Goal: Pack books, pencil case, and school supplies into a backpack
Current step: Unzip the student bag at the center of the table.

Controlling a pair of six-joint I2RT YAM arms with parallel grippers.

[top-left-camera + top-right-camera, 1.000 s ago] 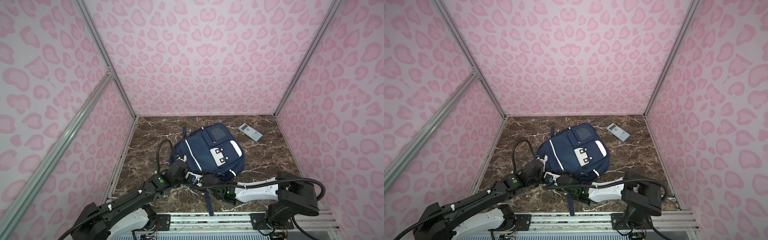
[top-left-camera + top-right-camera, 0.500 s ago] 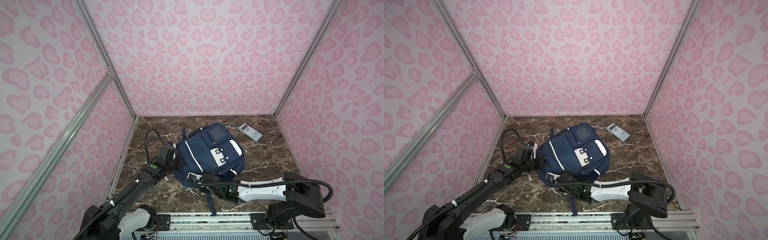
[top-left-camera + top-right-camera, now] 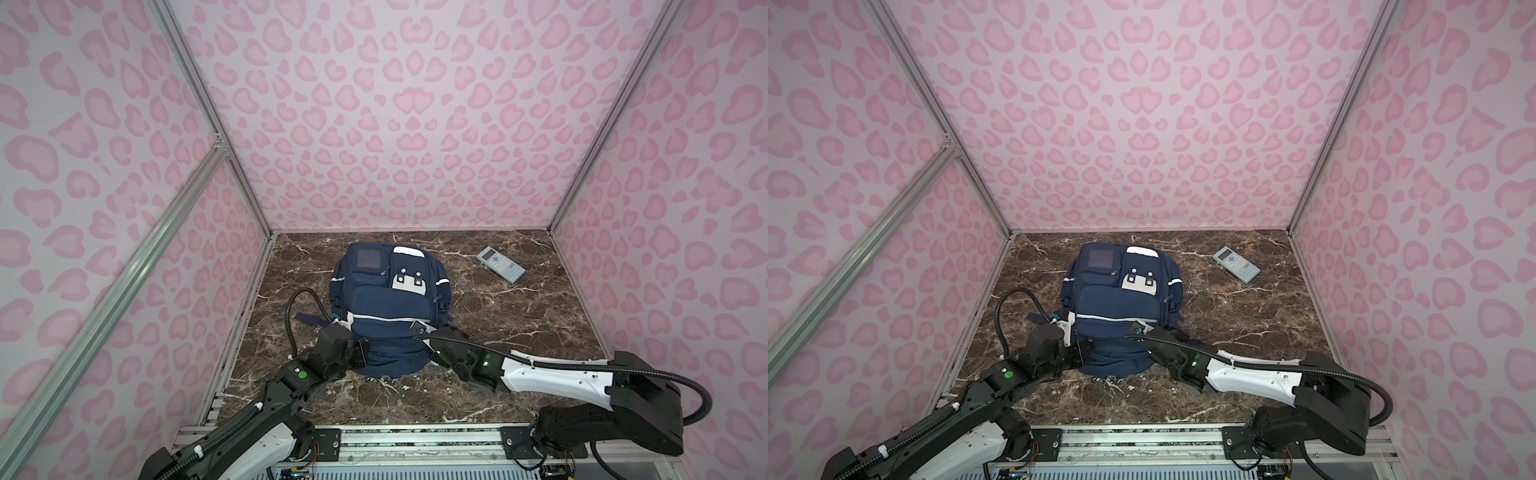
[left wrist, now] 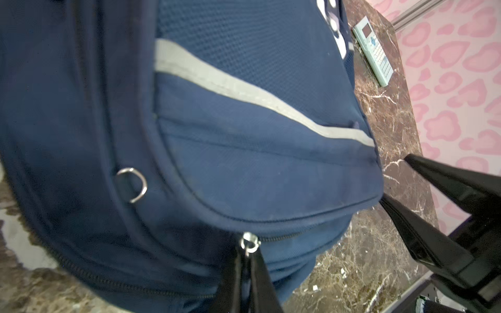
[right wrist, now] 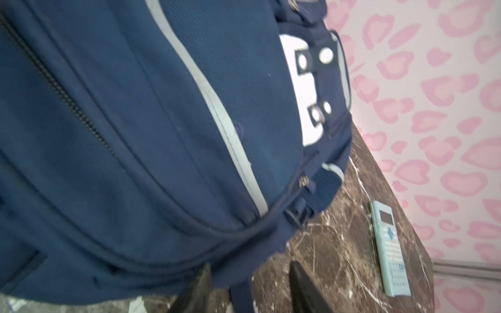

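Navy backpack (image 3: 390, 299) flat on the middle of the marble bench (image 3: 519, 332), front pockets up, rounded near end toward both arms. No books or pencil case anywhere in sight, so presumably inside already. Only a calculator (image 3: 500, 264) left out, flat on the bench toward the far right corner, well apart from the backpack.

At the near end, left gripper (image 4: 248, 260) clenched on the metal zip pull (image 4: 250, 242) of a large compartment. Zip on either side of the pull: open or closed, hard to tell from the blurred wrist view. Right gripper (image 5: 249, 273) released, jaws standing apart just beside the backpack's near right corner, grasping nothing, with a loose blue strap (image 5: 240, 295) lying between them, not pinched.

Step in hand, by the look of it: working the zip, with the packing nearly done bar the calculator.

Next move, as judged from here: a steady draw of the pull along the zip's curve, in line with the track rather than upward. Fabric to be braced by the right gripper against bunching or dragging of the whole backpack. Then, once opened wide enough, a reach across the bench for the calculator.
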